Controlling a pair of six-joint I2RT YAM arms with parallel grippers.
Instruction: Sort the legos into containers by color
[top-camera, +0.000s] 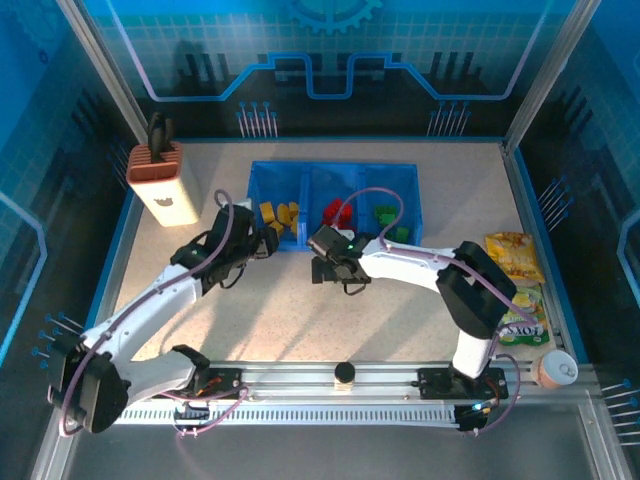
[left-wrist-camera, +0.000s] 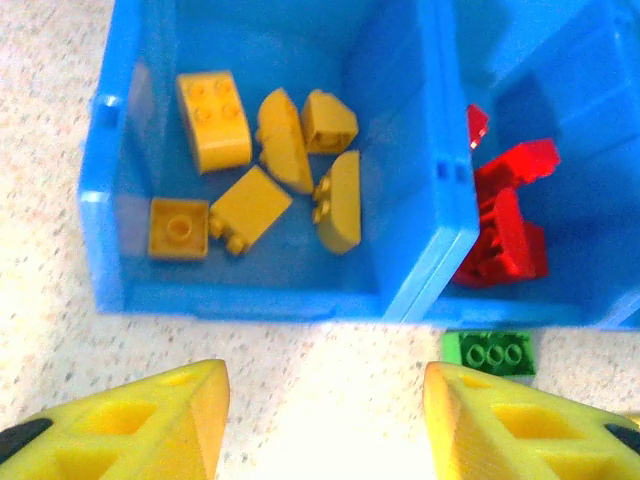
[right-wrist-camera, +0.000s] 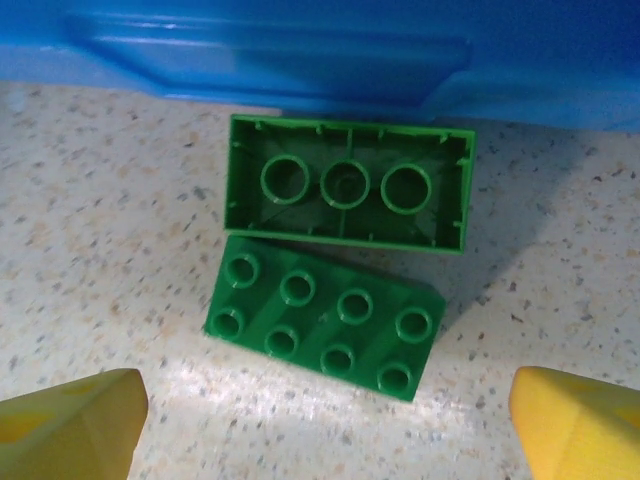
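Top external view, going from your left: a white and brown box (top-camera: 160, 180) is standing at the far left, well apart from the blue bin (top-camera: 330, 170). The left gripper (top-camera: 262, 243) is hovering just near the bin's left compartment. On the left wrist camera you are seeing its fingers (left-wrist-camera: 160, 425) parted with nothing between them, and the bin's near wall (left-wrist-camera: 250, 298) lying just beyond them. The yellow legos (left-wrist-camera: 265, 170) are lying in that left compartment, the red legos (left-wrist-camera: 500, 225) in the middle one, and some green legos (top-camera: 385, 213) in the right one.

The right gripper (top-camera: 325, 262) is pointing mostly down at the table just in front of the bin's near side. On the right wrist camera its fingertips (right-wrist-camera: 70, 425) are spread wide over two loose green bricks (right-wrist-camera: 325, 325) that are lying on the table (right-wrist-camera: 100, 250). One is studs up, the other upturned, and they are touching each other. The bin wall (right-wrist-camera: 300, 50) is standing just beyond them.

At the right edge, snack packets (top-camera: 515, 255) and a cup (top-camera: 557, 370) are sitting well clear.
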